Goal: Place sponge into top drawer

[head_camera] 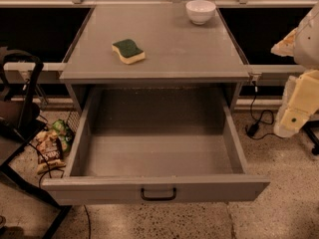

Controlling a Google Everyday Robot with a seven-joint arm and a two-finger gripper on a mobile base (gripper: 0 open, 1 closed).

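The sponge (128, 51), pale yellow with a dark green top, lies flat on the grey cabinet top (174, 49), left of centre. The top drawer (154, 188) is pulled wide open toward me, with a black bar handle (158, 194) at the centre of its front panel. Nothing shows on the drawer floor. My gripper (295, 114) hangs at the right edge of the view, beside the cabinet's right side well above the height of its top. It is well away from the sponge and holds nothing that I can see.
A white bowl (200, 11) stands at the back right of the cabinet top. Snack bags (50, 151) lie on the floor to the left, next to a black frame (22, 113). A black cable (255, 126) runs on the floor to the right.
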